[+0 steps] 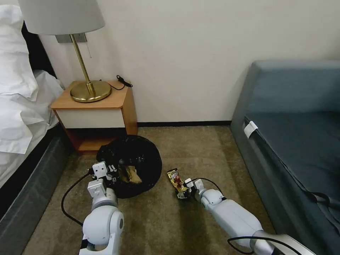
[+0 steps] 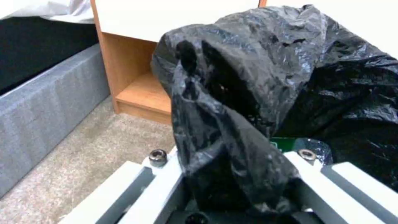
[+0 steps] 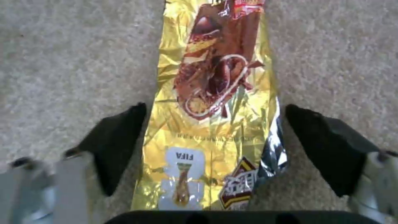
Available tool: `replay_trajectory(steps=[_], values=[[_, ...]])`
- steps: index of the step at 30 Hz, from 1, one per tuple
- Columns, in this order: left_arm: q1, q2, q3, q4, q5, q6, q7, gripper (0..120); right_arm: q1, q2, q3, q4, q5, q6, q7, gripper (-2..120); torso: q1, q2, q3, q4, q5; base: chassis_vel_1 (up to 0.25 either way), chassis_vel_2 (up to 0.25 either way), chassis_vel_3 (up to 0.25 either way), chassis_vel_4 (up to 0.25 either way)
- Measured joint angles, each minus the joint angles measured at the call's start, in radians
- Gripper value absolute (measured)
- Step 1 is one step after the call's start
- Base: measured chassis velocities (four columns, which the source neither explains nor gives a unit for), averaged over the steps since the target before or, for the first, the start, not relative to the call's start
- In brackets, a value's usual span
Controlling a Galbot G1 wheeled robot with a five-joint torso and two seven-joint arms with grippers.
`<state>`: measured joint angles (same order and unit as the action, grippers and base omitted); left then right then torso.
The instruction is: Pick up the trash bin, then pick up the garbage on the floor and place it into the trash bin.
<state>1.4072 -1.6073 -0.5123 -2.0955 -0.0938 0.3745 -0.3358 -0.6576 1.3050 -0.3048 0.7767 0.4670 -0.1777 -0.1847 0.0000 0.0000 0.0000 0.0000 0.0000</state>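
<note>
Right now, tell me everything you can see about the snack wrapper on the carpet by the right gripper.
The snack wrapper is a long, flat packet of crinkled, shiny gold foil printed with brown chocolate pictures, a red label at one end and a small white FIFA mark near the other. It lies flat on the beige carpet, right of the trash bin. The right gripper straddles it, open, a dark finger on each side.

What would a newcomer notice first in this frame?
The black-bagged trash bin on the carpet before the nightstand, its liner pinched by the left gripper. Beside it, the gold-brown snack wrapper lies flat between the right gripper's open fingers.
</note>
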Motion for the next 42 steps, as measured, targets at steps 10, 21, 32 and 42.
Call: replay_trajectory(steps=[10, 21, 32, 42], values=[[0.002, 0.002, -0.001, -0.006, 0.000, 0.000, 0.000, 4, -0.009, -0.004, 0.008, 0.000, -0.006, 0.027, -0.002, 49, 0.000, 0.000, 0.000, -0.0001, 0.0000, 0.000, 0.000, 0.000, 0.000], [0.000, 0.003, -0.001, -0.003, -0.001, 0.000, 0.000, 4, -0.007, -0.003, 0.012, -0.006, -0.023, 0.057, -0.002, 11, 0.000, 0.000, 0.000, 0.0000, 0.0000, 0.000, 0.000, 0.000, 0.000], [-0.006, 0.005, 0.000, 0.007, -0.002, 0.000, 0.000, 4, -0.009, 0.004, 0.020, -0.024, -0.050, 0.104, -0.002, 0, 0.000, 0.000, 0.000, 0.0000, 0.0000, 0.000, 0.000, 0.000, 0.000], [-0.015, 0.009, -0.001, 0.012, -0.008, 0.003, 0.000, 4, 0.007, 0.004, 0.035, 0.011, -0.001, 0.248, 0.107, 0, 0.000, 0.000, 0.000, -0.0001, 0.0000, 0.000, 0.000, 0.000, 0.000]])
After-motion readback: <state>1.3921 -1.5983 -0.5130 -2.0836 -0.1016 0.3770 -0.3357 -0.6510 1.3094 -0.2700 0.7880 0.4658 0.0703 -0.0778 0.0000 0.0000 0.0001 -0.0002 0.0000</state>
